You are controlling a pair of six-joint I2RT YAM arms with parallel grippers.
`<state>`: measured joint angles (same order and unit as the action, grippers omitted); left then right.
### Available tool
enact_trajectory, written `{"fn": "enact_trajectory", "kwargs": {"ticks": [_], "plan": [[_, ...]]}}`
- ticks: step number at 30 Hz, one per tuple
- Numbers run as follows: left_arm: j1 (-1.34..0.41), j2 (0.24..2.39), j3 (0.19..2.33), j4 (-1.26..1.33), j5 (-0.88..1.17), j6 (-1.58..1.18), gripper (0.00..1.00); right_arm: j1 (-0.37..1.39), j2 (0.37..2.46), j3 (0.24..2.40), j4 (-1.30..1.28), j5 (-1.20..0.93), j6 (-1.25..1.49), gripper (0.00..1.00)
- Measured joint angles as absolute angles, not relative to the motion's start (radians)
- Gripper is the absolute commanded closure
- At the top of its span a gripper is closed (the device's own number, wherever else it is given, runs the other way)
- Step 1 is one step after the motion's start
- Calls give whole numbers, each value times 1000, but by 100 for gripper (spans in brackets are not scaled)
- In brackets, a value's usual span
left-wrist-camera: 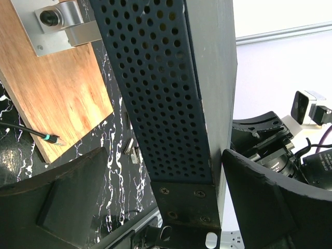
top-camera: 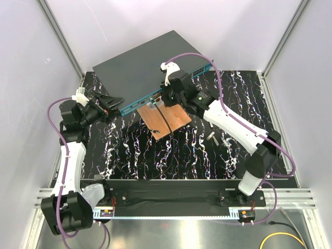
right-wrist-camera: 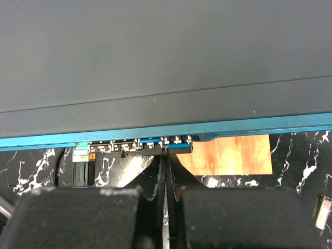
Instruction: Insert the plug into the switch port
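- A flat dark grey metal switch (top-camera: 140, 67) with a teal front is raised at twelve o'clock above the black, white-veined tabletop (top-camera: 207, 155), with white walls (top-camera: 249, 31) around.
- My left gripper (top-camera: 115, 102), spread wide, straddles its nine o'clock end.
- My right gripper (right-wrist-camera: 165, 174), pressed together, faces its ports.

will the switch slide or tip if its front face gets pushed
Likely rigid and hefty: the switch is a broad, flat metal box, so tipping seems unlikely. It might shift, being raised above the smooth tabletop, though the left gripper, jaws open around its perforated end, could brace it.
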<state>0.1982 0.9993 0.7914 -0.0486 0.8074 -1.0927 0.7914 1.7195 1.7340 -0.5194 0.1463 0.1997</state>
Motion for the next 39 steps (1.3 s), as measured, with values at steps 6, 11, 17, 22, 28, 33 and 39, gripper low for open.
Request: {"fn": "enact_trajectory", "kwargs": {"ticks": [6, 11, 17, 22, 28, 33, 39], "plan": [[197, 999, 789, -39, 807, -1093, 2, 797, 1697, 1668, -432, 166, 196, 100], [197, 999, 783, -28, 807, -1094, 2, 802, 1691, 1634, -385, 175, 157, 100], [196, 999, 784, -28, 807, -1092, 1, 802, 1663, 1584, -347, 169, 127, 86], [199, 999, 784, -28, 807, -1081, 1, 760, 1549, 1440, -302, 141, 80, 56], [245, 997, 787, -30, 810, -1077, 1, 663, 1358, 1313, -374, 84, 33, 7], [331, 984, 800, -35, 828, -1076, 1, 530, 1259, 1251, -492, 4, -20, 0], [454, 973, 851, -44, 862, -1058, 1, 331, 1303, 1184, -667, -116, -88, 0]]}}
